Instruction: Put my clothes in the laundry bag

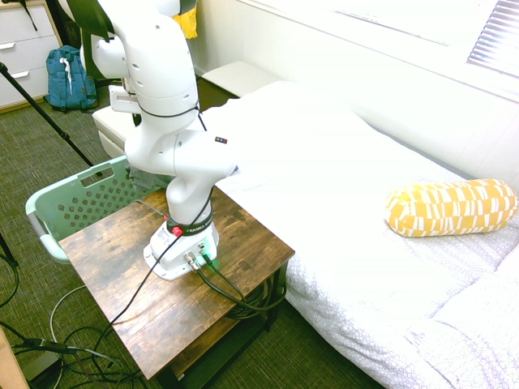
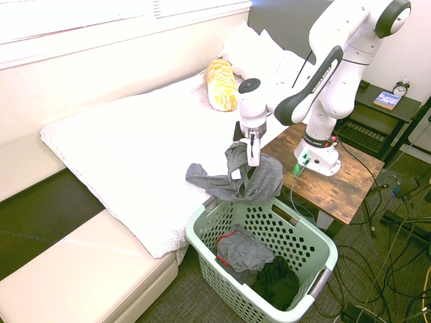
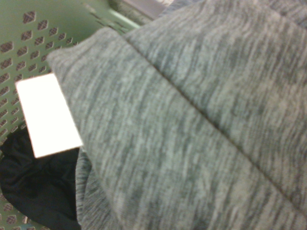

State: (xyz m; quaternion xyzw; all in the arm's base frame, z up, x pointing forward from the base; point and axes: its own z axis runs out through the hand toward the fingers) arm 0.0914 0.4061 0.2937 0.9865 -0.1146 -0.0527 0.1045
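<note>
My gripper [image 2: 252,159] points down over the near edge of the bed, shut on the top of the clothes [image 2: 237,180], a dark grey soft garment with a white label. The garment hangs in a bunch just above the far rim of the laundry bag [image 2: 202,237], a mint green perforated basket on the floor. In the wrist view the grey clothes [image 3: 192,124] fill most of the picture, the white label [image 3: 48,115] beside them, with the basket wall [image 3: 29,28] behind. The basket [image 1: 81,198] shows partly behind the table in the first exterior view; the gripper is hidden there.
Other grey and dark clothing [image 2: 259,266] lies in the basket. The white bed [image 2: 135,148] carries a yellow-and-white bolster [image 1: 450,207]. A wooden table [image 1: 122,251] stands beside the basket. A blue backpack [image 1: 69,77] and a yellow garment [image 1: 188,20] are at the back.
</note>
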